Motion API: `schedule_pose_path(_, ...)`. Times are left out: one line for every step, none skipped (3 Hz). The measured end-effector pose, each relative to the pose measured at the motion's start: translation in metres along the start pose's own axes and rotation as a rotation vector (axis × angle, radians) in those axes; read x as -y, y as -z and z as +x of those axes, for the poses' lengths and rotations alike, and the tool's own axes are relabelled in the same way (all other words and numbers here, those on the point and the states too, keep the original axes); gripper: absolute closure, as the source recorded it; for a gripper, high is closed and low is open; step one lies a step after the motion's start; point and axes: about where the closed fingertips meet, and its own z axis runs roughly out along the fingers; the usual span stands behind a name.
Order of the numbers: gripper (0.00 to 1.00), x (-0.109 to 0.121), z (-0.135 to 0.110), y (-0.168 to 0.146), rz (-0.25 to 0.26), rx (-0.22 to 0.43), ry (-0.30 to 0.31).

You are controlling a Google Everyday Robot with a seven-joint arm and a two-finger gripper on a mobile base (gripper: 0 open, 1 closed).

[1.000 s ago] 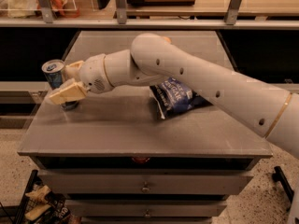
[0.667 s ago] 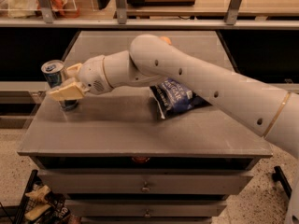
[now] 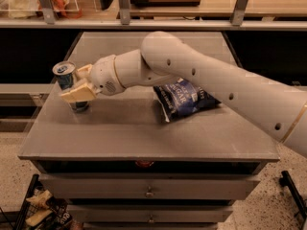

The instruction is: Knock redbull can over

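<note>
- The can (image 3: 64, 76) is seen near the table's (image 3: 124, 133) left edge, with its base on the top and its upper end leaning slightly left.
- The gripper (image 3: 73, 84) is placed at the can and touches it at mid-height; it is clamped on the can.
- The arm (image 3: 192, 75) is stretched in from the right, low over the table.
- A dark blue bag (image 3: 184, 98) is laid flat near the table's middle, partly hidden under the arm, well apart from the can.
</note>
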Motion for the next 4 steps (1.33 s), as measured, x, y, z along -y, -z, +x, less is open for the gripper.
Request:
schedule_pose_path(1.00, 0.012, 0.003, 0.030, 0.024, -0.081, 0.112)
schedule_pose_path(1.00, 0.022, 0.005, 0.056, 0.021, -0.185, 0.254)
schedule_pose_path(1.00, 0.022, 0.006, 0.068, -0.027, -0.313, 0.447)
schedule_pose_path(1.00, 0.013, 0.003, 0.065, -0.112, -0.449, 0.641)
